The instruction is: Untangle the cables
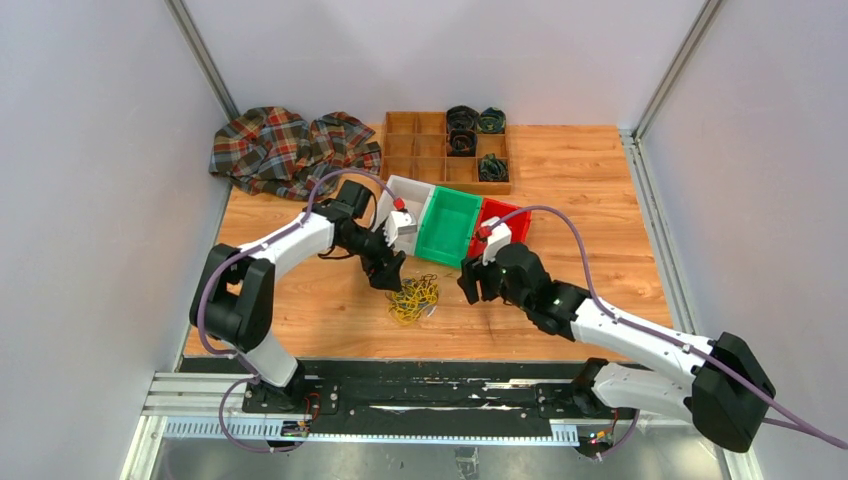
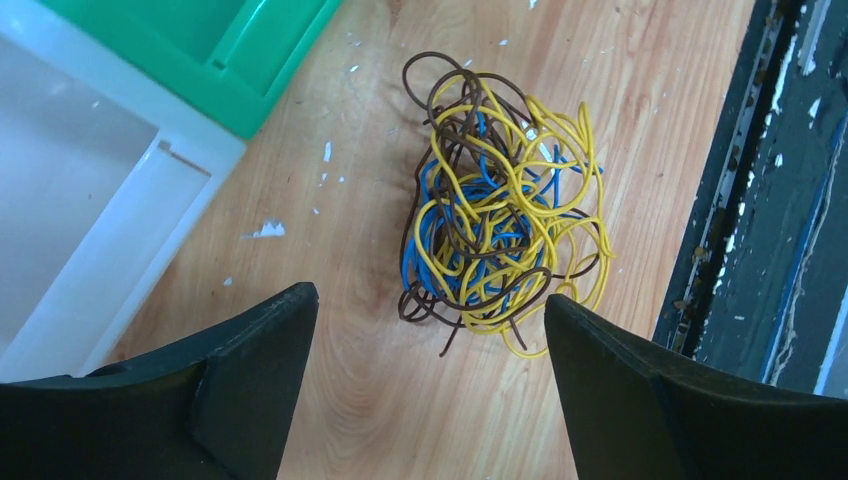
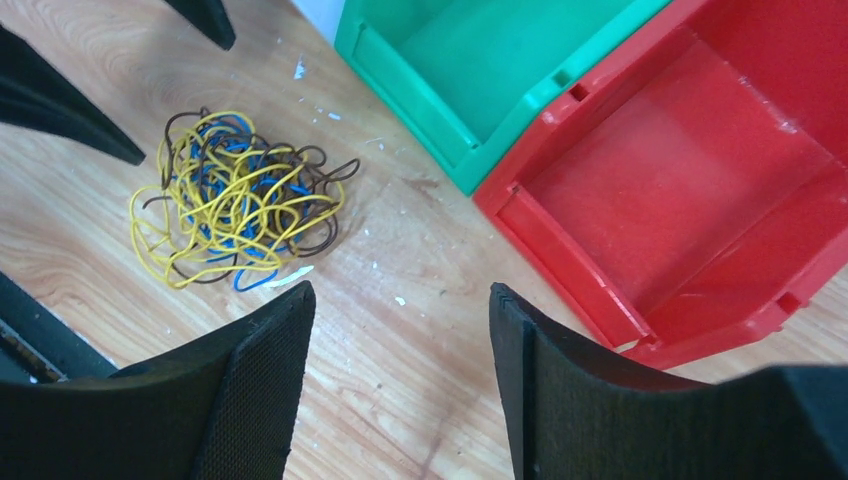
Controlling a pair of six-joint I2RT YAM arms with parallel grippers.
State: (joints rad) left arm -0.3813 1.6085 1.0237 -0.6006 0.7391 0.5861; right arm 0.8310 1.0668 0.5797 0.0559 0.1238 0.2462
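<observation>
Both arms reach in from their bases at the near edge of the wooden table (image 1: pixel 600 200) and meet over its middle. The left gripper (image 1: pixel 388 283) hangs low with its jaws spread wide and nothing between them; in its wrist view the left gripper (image 2: pixel 428 296) frames bare wood, with the clump just past its fingertips. The right gripper (image 1: pixel 470 287) stands a little to the right of the clump, jaws also apart and empty, and the right wrist view shows the right gripper (image 3: pixel 400 290) over bare table.

The cables (image 1: pixel 414 298) lie on the table between the two grippers, closer to the left one, as a single loose knot of yellow, blue and brown loops (image 2: pixel 495 205), touched by neither gripper. From the right wrist the cables (image 3: pixel 235 200) sit well to the left of the fingers.

Just beyond them three bins stand side by side: a white bin (image 1: pixel 408 186), a green bin (image 1: pixel 450 225) and a red bin (image 1: pixel 505 215). Farther back sits a wooden tray (image 1: pixel 410 150) of compartments, several on its right side holding dark coils (image 1: pixel 461 120). A plaid cloth (image 1: pixel 290 150) lies crumpled at the far left corner
</observation>
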